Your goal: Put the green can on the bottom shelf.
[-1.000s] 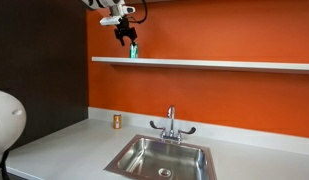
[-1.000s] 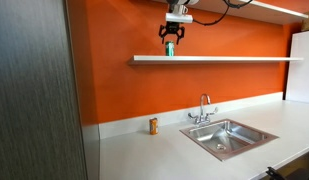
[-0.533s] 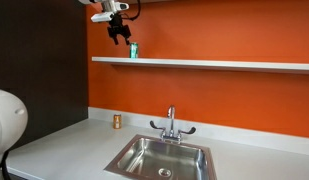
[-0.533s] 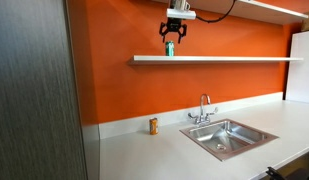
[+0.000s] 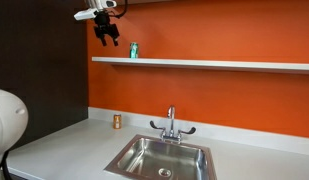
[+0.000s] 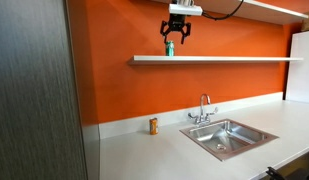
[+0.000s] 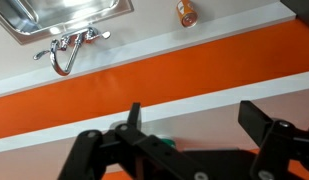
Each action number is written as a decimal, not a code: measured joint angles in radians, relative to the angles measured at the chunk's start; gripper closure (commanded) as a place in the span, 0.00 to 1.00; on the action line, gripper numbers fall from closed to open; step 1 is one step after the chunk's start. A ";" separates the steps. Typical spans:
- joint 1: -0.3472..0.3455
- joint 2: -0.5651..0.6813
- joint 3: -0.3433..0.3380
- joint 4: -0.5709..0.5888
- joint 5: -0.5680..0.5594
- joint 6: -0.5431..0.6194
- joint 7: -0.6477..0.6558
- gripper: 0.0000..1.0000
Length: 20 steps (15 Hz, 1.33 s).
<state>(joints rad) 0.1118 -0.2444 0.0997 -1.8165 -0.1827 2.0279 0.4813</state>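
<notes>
The green can [image 5: 134, 50] stands upright on the bottom shelf [image 5: 214, 63], a long pale shelf on the orange wall, near its end; it shows in both exterior views [image 6: 170, 49]. My gripper [image 5: 109, 32] is open and empty. It hangs above the shelf and apart from the can, up and to the left of it in an exterior view, and just above it in an exterior view [image 6: 176, 28]. In the wrist view the gripper [image 7: 199, 120] has its jaws wide apart over the shelf [image 7: 224, 100]. Only a bit of the can [image 7: 166, 145] peeks out behind the gripper body.
A small brown-orange can [image 5: 118, 121] stands on the grey countertop [image 5: 64, 145] against the wall. To its right are a faucet [image 5: 172, 122] and a steel sink [image 5: 159, 157]. A dark panel [image 6: 34, 90] bounds the wall's end. Another shelf runs above [image 6: 274, 8].
The gripper has drawn away from the green can, which stays standing on the shelf. In an exterior view it has shifted left, toward the shelf's end.
</notes>
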 measured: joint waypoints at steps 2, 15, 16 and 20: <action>0.000 -0.055 0.013 -0.069 0.001 0.003 0.017 0.00; -0.011 -0.371 0.061 -0.465 0.090 0.006 0.100 0.00; -0.013 -0.387 0.061 -0.488 0.098 0.006 0.100 0.00; -0.017 -0.428 0.060 -0.562 0.117 0.006 0.082 0.00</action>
<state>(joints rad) 0.0952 -0.6722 0.1600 -2.3790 -0.0653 2.0337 0.5629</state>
